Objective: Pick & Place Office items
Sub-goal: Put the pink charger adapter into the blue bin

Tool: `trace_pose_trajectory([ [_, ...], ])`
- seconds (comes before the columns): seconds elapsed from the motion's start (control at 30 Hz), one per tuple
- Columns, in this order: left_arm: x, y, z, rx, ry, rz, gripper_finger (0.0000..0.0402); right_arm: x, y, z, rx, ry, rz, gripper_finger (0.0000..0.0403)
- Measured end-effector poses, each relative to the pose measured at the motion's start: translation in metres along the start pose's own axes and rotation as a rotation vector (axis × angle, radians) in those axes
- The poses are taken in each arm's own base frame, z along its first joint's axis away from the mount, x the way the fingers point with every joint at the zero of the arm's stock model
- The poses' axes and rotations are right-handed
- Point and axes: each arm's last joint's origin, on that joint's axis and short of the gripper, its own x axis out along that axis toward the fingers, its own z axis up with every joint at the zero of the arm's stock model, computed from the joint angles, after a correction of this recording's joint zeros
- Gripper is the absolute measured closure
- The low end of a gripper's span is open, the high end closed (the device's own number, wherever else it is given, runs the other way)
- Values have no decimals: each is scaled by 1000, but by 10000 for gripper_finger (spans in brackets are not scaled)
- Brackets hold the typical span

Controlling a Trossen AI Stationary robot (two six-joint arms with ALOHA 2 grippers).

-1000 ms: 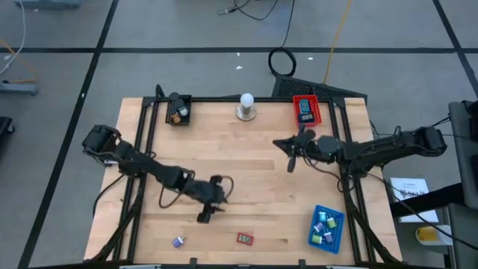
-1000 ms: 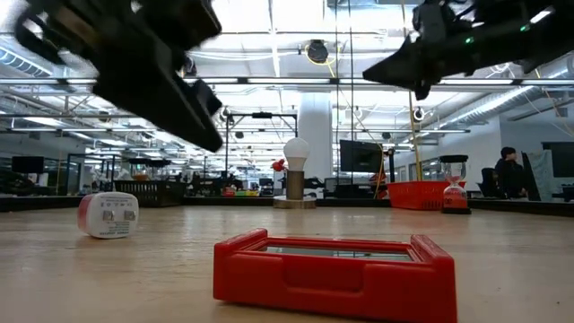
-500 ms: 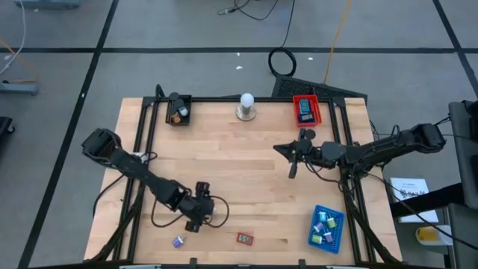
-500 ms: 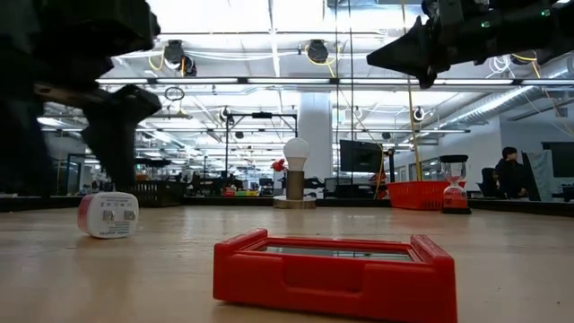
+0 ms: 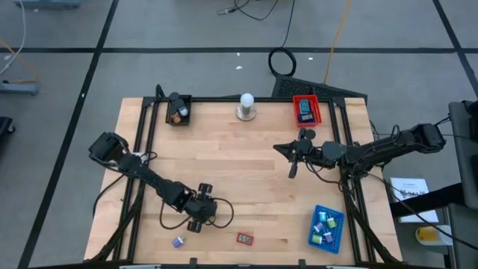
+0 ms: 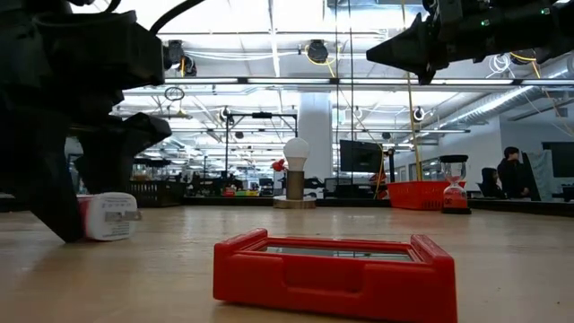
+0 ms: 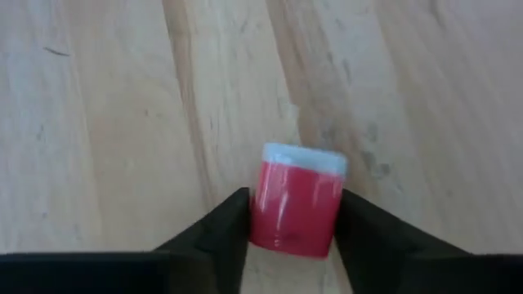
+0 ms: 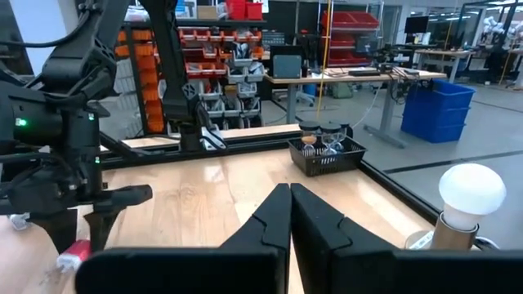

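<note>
Wood in pale, glued strips makes up the bench [image 5: 246, 187], smooth and faintly grained. At its far left corner sits a black tray [image 5: 178, 110] of thin mesh-like walls. Nearer, by the front left edge, lies the red and white plug-in charger, a small block with a glossy red body and a white face with metal prongs, on its side on the wood. My left jaws are down over it, their matte black wedge-shaped fingers [image 7: 216, 241] partly apart, one on each side of the charger and right against it in the left wrist view. I cannot tell whether they press on it. From bench height, one finger stands in front of the charger's end and partly hides it. Just to the right lies a flat red plastic block [image 6: 332, 269], rectangular with rounded corners and a shiny inset top, apart from the charger. At the far edge stands a white ball [image 5: 246, 99] on a round grey base. Right of it my right jaws hang above the bench, their dark tapered fingers [image 8: 270, 220] pressed together and holding nothing. Behind them is a red tray [image 5: 305, 109], and at the front right a blue tray [image 5: 336, 237] holds several small teal and purple pieces [image 5: 323, 222].
</note>
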Motion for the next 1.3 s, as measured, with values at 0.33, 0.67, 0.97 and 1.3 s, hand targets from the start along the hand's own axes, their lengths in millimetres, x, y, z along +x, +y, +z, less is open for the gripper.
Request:
trace_pose_trajectory([
  [0.33,0,44,48,-210,-441,36,268,1,-3,1,5,-7,-16,403],
  [0.67,48,95,95,-263,-513,54,268,1,-4,-2,0,19,-20,403],
  [0.97,82,109,106,-289,-395,86,268,2,-7,0,-28,8,-36,403],
  [1.3,70,110,107,-235,-356,47,111,3,-9,-3,-12,36,-43,403],
])
